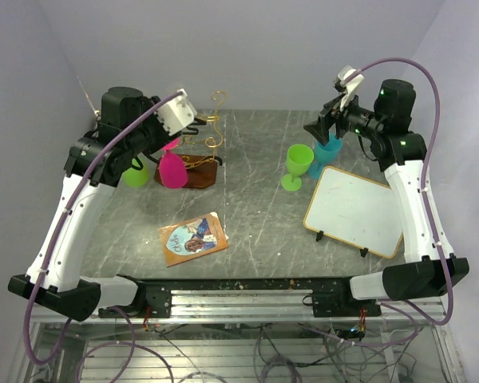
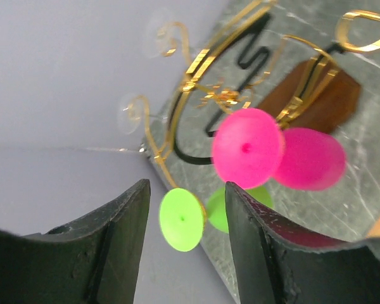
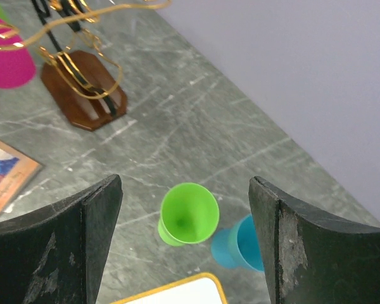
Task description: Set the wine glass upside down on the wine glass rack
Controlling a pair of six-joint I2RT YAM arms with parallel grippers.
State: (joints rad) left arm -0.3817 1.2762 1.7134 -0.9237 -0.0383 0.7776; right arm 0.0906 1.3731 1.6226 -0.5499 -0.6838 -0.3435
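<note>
With the pink wine glass [image 2: 247, 147] hanging bowl-down on the wine glass rack [image 3: 82, 95] and the left pincer [image 2: 187, 185] apart around nothing (the right pincer [image 3: 185, 182] gapes too, above the tabletop's upright green glass [image 3: 189, 212]), I'd back straight out without nudging the stem.

Past the parted gripper [image 2: 187, 187], pink wine glass [image 2: 253, 149] and green glass [image 2: 182, 219] hang on gold rack [image 2: 202, 58].
</note>
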